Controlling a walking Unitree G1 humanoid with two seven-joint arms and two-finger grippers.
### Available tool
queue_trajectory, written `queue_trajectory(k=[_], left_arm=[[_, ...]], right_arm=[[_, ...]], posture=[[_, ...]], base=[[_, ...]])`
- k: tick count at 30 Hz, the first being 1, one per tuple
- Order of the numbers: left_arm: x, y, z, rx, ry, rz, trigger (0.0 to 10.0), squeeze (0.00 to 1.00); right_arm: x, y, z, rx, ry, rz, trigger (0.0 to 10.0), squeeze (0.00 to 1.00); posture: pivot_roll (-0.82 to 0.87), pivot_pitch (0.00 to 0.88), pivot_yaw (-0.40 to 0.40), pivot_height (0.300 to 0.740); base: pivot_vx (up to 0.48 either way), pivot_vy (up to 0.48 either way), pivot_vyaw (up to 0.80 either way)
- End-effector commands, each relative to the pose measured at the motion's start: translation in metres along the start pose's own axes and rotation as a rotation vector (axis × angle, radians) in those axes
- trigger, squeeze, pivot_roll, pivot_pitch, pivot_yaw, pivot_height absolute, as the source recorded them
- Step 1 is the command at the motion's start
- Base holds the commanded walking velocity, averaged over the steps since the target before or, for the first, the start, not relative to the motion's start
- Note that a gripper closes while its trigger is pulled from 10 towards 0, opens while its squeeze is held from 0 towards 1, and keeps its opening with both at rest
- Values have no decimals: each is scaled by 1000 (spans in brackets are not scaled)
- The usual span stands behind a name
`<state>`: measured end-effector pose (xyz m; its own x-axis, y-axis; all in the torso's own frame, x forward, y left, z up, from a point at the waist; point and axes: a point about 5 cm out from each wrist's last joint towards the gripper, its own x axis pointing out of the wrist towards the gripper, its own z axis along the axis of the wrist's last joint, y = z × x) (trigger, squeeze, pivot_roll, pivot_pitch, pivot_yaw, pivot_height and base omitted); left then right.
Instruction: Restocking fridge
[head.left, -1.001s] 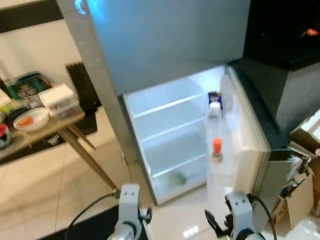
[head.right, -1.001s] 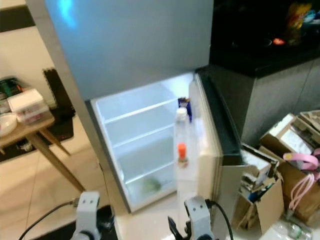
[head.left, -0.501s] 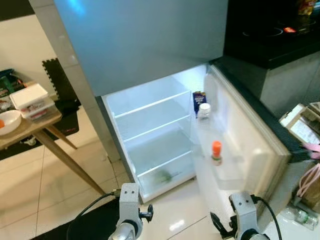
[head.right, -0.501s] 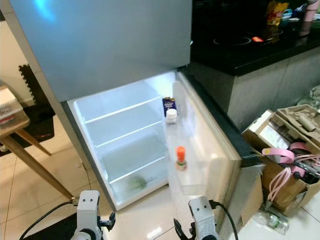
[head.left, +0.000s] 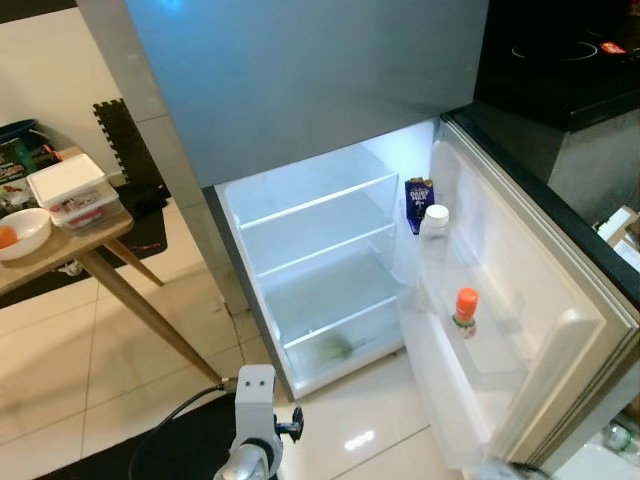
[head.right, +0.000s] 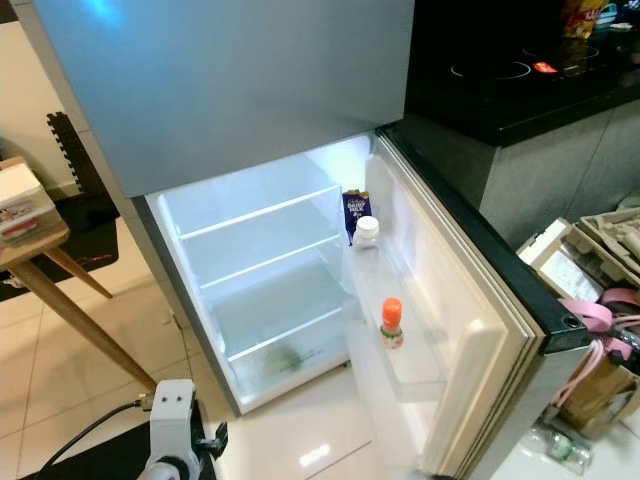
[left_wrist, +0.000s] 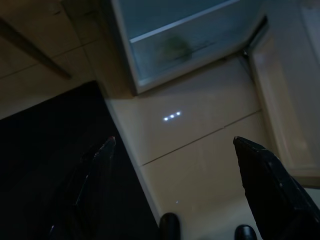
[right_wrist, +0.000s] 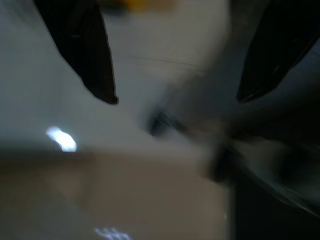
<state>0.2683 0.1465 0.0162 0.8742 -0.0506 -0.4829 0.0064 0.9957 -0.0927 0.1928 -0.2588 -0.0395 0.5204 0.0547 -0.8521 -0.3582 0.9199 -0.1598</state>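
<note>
The fridge (head.left: 310, 90) stands in front of me with its lower door (head.left: 520, 320) swung wide to the right, and its lit shelves (head.left: 320, 250) are bare. A green item (head.left: 335, 348) lies in the bottom drawer. The door racks hold a blue carton (head.left: 418, 203), a white-capped bottle (head.left: 435, 220) and an orange-capped bottle (head.left: 465, 310). My left arm (head.left: 253, 420) hangs low before the fridge. Its left gripper (left_wrist: 173, 141) is open over the floor tiles, holding nothing. My right gripper (right_wrist: 176, 99) is open too, over a blurred floor.
A wooden table (head.left: 90, 250) at the left carries a white box (head.left: 68, 185) and a bowl (head.left: 20, 232). A black mat (head.left: 170, 450) lies on the floor by my left arm. A dark counter (head.right: 520, 90) and cluttered cardboard boxes (head.right: 590, 300) are on the right.
The fridge door has swung wider to the right. The head view has shifted, and my right arm has moved off its lower edge. The left arm hangs as before.
</note>
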Motion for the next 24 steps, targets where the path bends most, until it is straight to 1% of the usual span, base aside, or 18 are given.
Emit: queue_trajectory(k=[1, 3, 4, 5, 6, 7, 8, 9, 10, 11, 12, 13, 15, 18, 19, 22, 23, 24], left_arm=[[-3, 3, -7, -4, 26, 12, 10000, 0], [-3, 5, -6, -4, 25, 14, 10000, 0], [-3, 5, -6, -5, 24, 14, 10000, 0], [-3, 5, -6, -5, 24, 14, 10000, 0], [-2, 6, -4, -11, 10, 16, 10000, 0], [-2, 6, -4, -11, 10, 16, 10000, 0], [-2, 6, 0, -20, -25, 19, 10000, 0], [-3, 9, 6, -18, -77, 21, 10000, 0], [-5, 11, 9, -11, -113, 25, 10000, 0], [-5, 11, 9, -11, -113, 25, 10000, 0], [-7, 13, 11, -3, -137, 30, 10000, 0], [-9, 16, 11, 1, -145, 40, 10000, 0], [-12, 23, 6, 10, -139, 69, 10000, 0], [-15, 27, 3, 13, -139, 81, 10000, 0], [-15, 27, 3, 13, -139, 81, 10000, 0], [-16, 29, 3, 14, -143, 91, 10000, 0], [-16, 29, 3, 14, -143, 91, 10000, 0], [-17, 31, 3, 17, -145, 104, 10000, 0]], right_arm=[[0, -7, -8, 8, 28, -81, 10000, 0], [-10, -44, -9, 33, 38, -303, 10000, 0], [-14, -56, -8, 42, 38, -371, 10000, 0], [-14, -56, -8, 42, 38, -371, 10000, 0], [-20, -70, -2, 50, 15, -465, 10000, 0], [-20, -70, -2, 50, 15, -465, 10000, 0], [-25, -80, 6, 80, -25, -537, 10000, 0], [-32, -92, 22, 165, -126, -639, 10000, 0], [-38, -100, 33, 258, -203, -703, 10000, 0], [-38, -100, 33, 258, -203, -703, 10000, 0], [-41, -104, 41, 350, -267, -729, 10000, 0], [-42, -107, 46, 414, -302, -750, 10000, 0], [-38, -102, 54, 487, -357, -723, 10000, 0], [-29, -90, 64, 513, -402, -653, 10000, 0], [-29, -90, 64, 513, -402, -653, 10000, 0], [-22, -76, 75, 521, -454, -558, 10000, 0], [-22, -76, 75, 521, -454, -558, 10000, 0], [-19, -69, 80, 526, -480, -501, 10000, 0]], posture=[[-92, 168, 109, 740], [-91, 166, 110, 740], [-91, 165, 110, 740], [-91, 165, 110, 740], [-92, 163, 111, 740], [-92, 163, 111, 740], [-90, 162, 111, 740], [-92, 159, 113, 740], [-92, 159, 113, 740], [-92, 159, 113, 740], [-92, 159, 113, 740], [-90, 158, 113, 740], [-88, 157, 111, 740], [-84, 156, 109, 740], [-84, 156, 109, 740], [-81, 158, 108, 740], [-81, 158, 108, 740], [-79, 161, 110, 740]], base=[[0, 0, 0], [0, 0, 0], [0, 0, 0], [0, 0, 0], [0, 0, 0], [0, 0, 0], [0, 0, 0], [0, 0, 0], [0, 0, 0], [0, 0, 0], [0, 0, 0], [0, 0, 0], [0, 0, 0], [0, 0, 0], [0, 0, 0], [0, 0, 0], [0, 0, 0], [0, 0, 0]])
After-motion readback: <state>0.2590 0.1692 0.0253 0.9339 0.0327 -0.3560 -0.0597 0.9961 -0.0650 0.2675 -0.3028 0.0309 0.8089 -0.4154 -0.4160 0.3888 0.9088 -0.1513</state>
